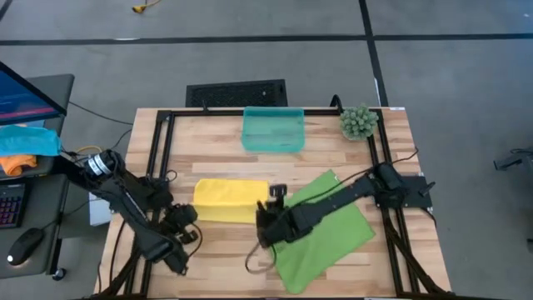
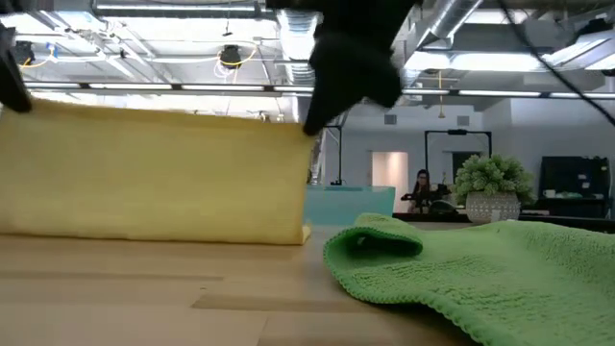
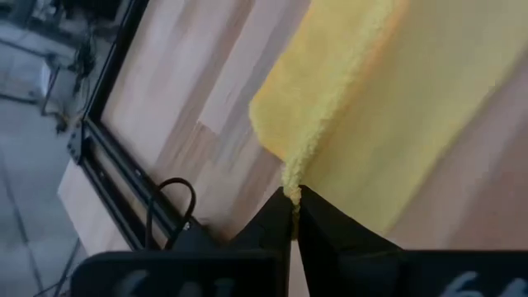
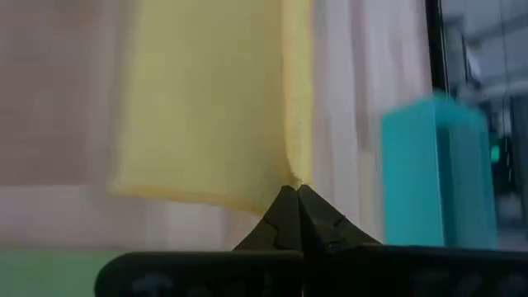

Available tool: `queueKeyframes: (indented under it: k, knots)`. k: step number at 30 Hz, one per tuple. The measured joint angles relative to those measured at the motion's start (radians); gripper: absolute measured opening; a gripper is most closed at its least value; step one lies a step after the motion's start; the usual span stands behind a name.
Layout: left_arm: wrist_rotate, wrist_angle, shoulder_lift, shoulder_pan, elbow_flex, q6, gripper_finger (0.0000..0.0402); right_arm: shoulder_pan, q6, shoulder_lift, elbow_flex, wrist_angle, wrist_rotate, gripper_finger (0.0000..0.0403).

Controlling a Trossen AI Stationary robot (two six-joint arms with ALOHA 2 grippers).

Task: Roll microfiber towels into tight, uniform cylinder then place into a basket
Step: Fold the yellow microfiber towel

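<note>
The yellow microfiber towel (image 1: 225,198) stands up like a sheet in the low view (image 2: 154,173). Its top edge is stretched between my two grippers and its lower edge (image 2: 163,236) rests on the table. My left gripper (image 1: 191,219) is shut on the towel's near left corner, and my right gripper (image 1: 268,213) is shut on its near right corner. The lime green towel (image 1: 325,233) lies spread on the table under the right arm, with one corner folded over (image 2: 375,240). The teal basket (image 1: 273,130) sits at the table's far edge, apart from both. My left gripper pinches the yellow towel's corner (image 3: 290,191) between its two fingertips, coming in slanting down. The corner is lifted clear and the cloth runs away from the fingers down to the table. My right gripper pinches the other raised corner (image 4: 292,181) between its fingertips, also slanting down. The top edge (image 2: 163,108) between the two holds is nearly straight.
A potted plant (image 1: 358,122) stands at the far right corner. A black vented panel (image 1: 237,93) lies beyond the far edge. A black frame (image 1: 162,142) runs along the table's sides. A desk with a blue cloth (image 1: 25,140) is off to the left.
</note>
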Motion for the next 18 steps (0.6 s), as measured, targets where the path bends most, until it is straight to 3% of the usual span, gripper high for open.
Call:
queueKeyframes:
  k: [5, 12, 18]
  knots:
    - [-0.001, 0.059, -0.007, 0.114, -0.089, 0.054, 0.0002, -0.081, 0.094, 0.000, -0.042, 0.034, -0.035, 0.0001]
    - [-0.013, 0.092, -0.007, 0.279, -0.199, 0.119, 0.0001, -0.131, 0.095, 0.000, -0.109, 0.181, -0.080, 0.0000]
    - [-0.024, 0.292, -0.007, 0.370, -0.258, 0.271, 0.0000, -0.160, 0.098, 0.000, -0.153, 0.210, -0.084, 0.0000]
